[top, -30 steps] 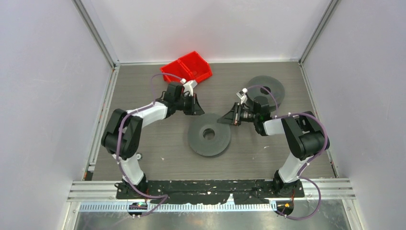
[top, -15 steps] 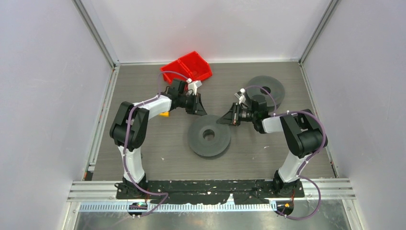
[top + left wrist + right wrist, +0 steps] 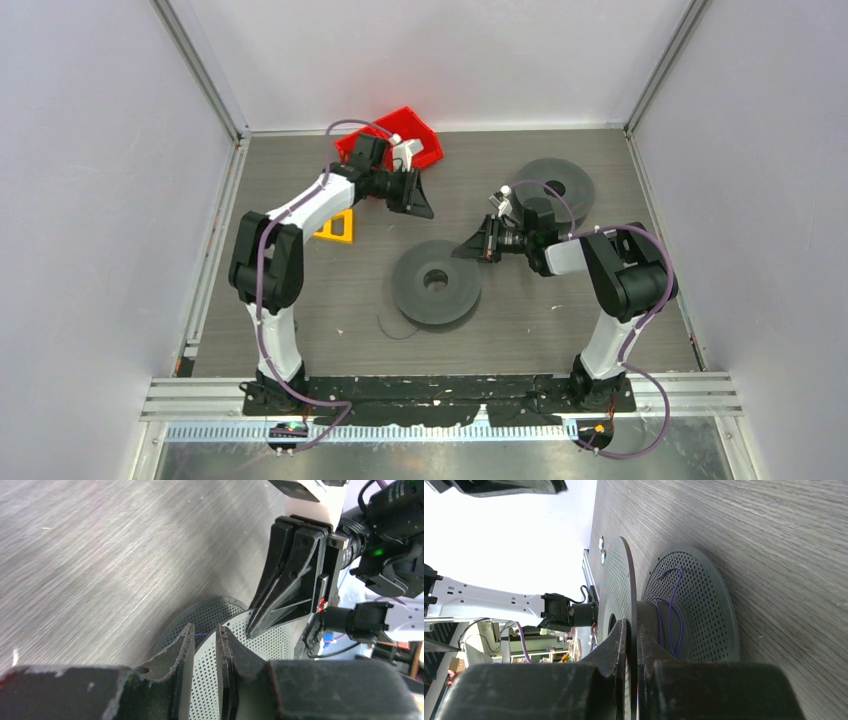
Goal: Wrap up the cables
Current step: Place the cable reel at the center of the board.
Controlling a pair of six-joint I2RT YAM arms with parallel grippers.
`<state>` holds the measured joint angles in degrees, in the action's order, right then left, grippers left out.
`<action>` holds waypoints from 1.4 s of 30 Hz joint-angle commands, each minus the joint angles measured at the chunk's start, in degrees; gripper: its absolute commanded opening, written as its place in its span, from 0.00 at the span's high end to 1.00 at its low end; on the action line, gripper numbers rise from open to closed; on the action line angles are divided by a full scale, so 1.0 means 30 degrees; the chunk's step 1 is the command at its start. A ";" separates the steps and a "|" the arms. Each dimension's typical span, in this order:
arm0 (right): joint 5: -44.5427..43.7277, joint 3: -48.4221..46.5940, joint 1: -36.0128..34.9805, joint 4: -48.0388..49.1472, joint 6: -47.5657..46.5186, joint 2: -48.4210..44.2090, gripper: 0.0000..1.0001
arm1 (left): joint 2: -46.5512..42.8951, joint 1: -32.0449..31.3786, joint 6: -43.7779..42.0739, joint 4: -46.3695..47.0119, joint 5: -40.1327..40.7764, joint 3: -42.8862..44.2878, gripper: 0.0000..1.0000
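Grey wood-grain table [image 3: 520, 325] fills the overhead view. The left arm reaches far forward, forearm slanting toward a red plastic bin [image 3: 425, 140] at the back. The left gripper [image 3: 428, 211] points down and rightward above bare table, apart from the dark grey perforated disc spool [image 3: 455, 300], which lies flat mid-table with its axis upright. The right arm is folded, elbow out to the right, forearm low and running leftward. The right gripper [image 3: 465, 250] meets the spool's far right rim. A second dark grey disc spool [image 3: 578, 195] lies behind the right wrist, and a yellow triangular frame [image 3: 338, 238] beside the left forearm. Only this view shows an arc of thin flexible wire [image 3: 384, 328] on the table just off the spool's near left edge; its colour is unreadable here.

In the left wrist view, the left gripper [image 3: 205, 630] has its fingers a narrow gap apart. A purple strand of the wire [image 3: 204, 634] crosses that gap; whether it is pinched I cannot tell. Beyond, the right gripper [image 3: 252, 626] has its tip at the edge of the spool's [image 3: 270, 642] upper flange.

In the right wrist view, the right gripper [image 3: 631, 627] is clamped on the thin upper flange, seen edge-on between its fingers. Unseen from above, purple turns of the wire [image 3: 670, 622] circle the hub between the flanges, running parallel to them. One slack loop spills over the lower flange [image 3: 709, 610].
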<state>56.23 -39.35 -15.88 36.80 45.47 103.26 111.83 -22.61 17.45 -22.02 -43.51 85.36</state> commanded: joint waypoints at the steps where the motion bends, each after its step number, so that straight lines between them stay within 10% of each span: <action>1: -0.2596 -0.0219 0.0019 -0.0168 -0.2030 0.0418 0.94 | -0.2141 0.0440 -0.0973 -0.3031 0.2812 0.0336 0.77; 7: -0.2982 -0.0049 0.0046 -0.0301 -0.2099 0.0332 0.95 | -0.9657 0.0447 0.2739 -0.0955 1.1137 -0.8523 0.76; 15: -0.3421 -0.0182 0.0036 -0.0782 -0.2391 0.0534 0.95 | -1.8244 0.0185 0.4434 0.1208 1.2917 -1.5962 0.66; 25: -0.4644 -0.3976 0.0053 -0.7548 -0.6276 0.1020 0.87 | -1.8948 -0.0093 0.3656 0.0720 1.0251 -1.7201 0.61; 42: -0.5106 -0.1622 0.0022 -0.4654 -0.4700 0.0704 0.95 | -1.8306 -0.4400 1.2989 0.1889 1.5818 -2.0424 0.71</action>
<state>52.93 -46.92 -15.84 23.55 37.28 105.10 53.15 -33.06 48.82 -18.09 0.01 21.58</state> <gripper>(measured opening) 0.158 0.297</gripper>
